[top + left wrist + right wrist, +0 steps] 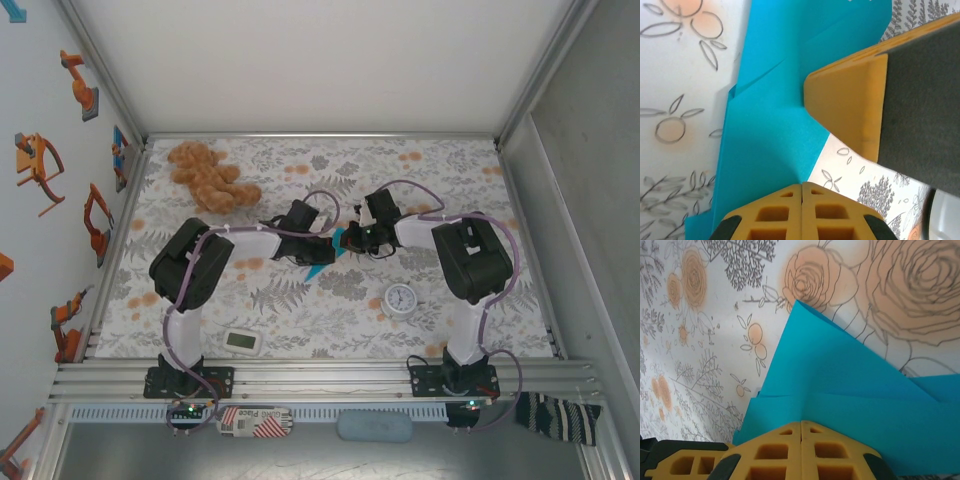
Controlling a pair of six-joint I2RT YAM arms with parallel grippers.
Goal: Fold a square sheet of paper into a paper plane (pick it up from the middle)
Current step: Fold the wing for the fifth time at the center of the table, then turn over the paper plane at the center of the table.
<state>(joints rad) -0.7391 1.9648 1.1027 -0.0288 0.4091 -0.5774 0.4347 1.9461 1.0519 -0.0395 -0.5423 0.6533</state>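
Left claw (801, 186) is fully closed, pinching the folded blue paper (770, 135); right claw (801, 424) is also clamped tight on it from the opposite side. The paper is mid-table (300, 315) between both claws, up-left of the white clock (401, 299). The striped label (252, 420) at the front rail has writing too small to read.

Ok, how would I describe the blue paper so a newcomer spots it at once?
On the flowered table, look at the middle, where the two arms meet. Pinched by the left arm's fingers and the right arm's fingers is the folded paper. It alone is turquoise, flat and creased, unlike the brown teddy bear, white clock and white gadget.
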